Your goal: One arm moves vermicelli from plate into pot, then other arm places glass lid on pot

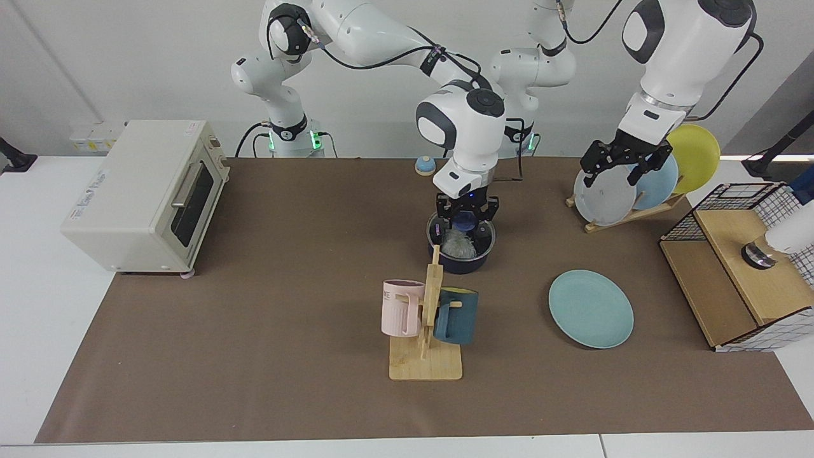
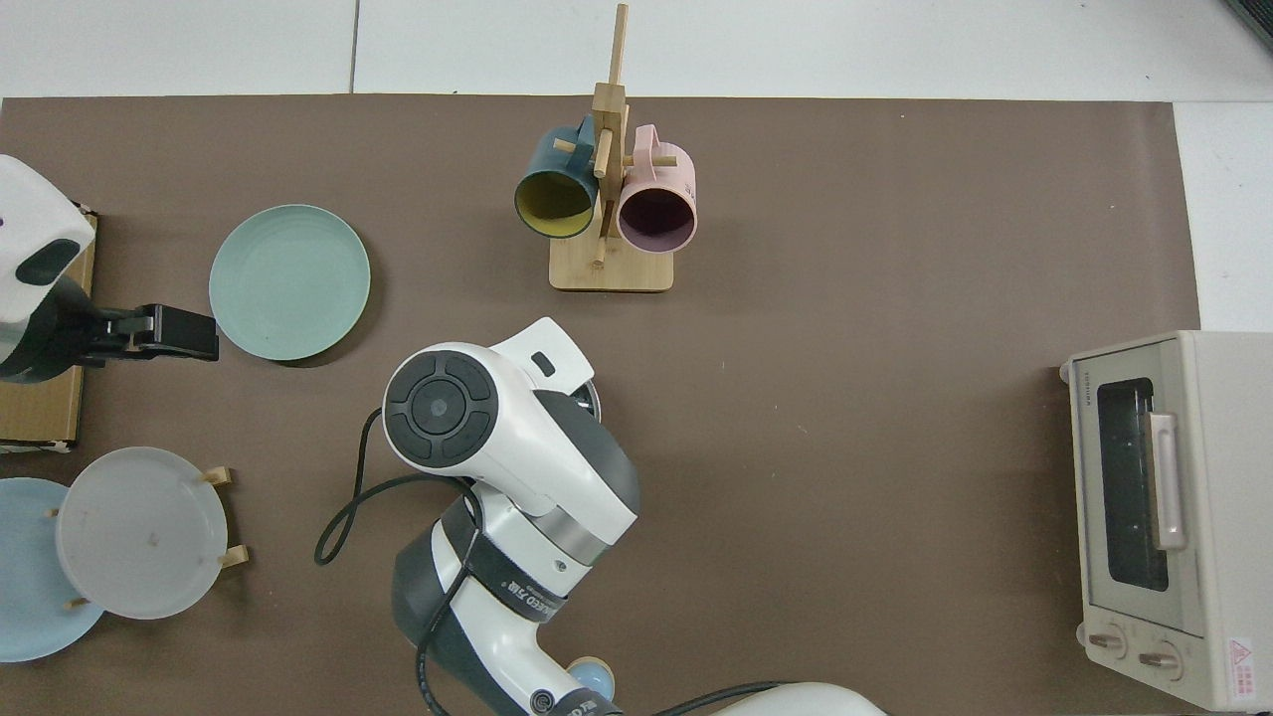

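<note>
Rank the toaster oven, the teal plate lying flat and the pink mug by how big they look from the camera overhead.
1. Toaster oven, clearly the largest.
2. Teal plate.
3. Pink mug, smallest, though it hangs raised on its wooden stand, nearer the camera, which may flatter it.

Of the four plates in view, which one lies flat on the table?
The teal plate, alone on the brown mat near the wire basket. The grey, pale blue and yellow plates stand upright in the wooden rack.
</note>
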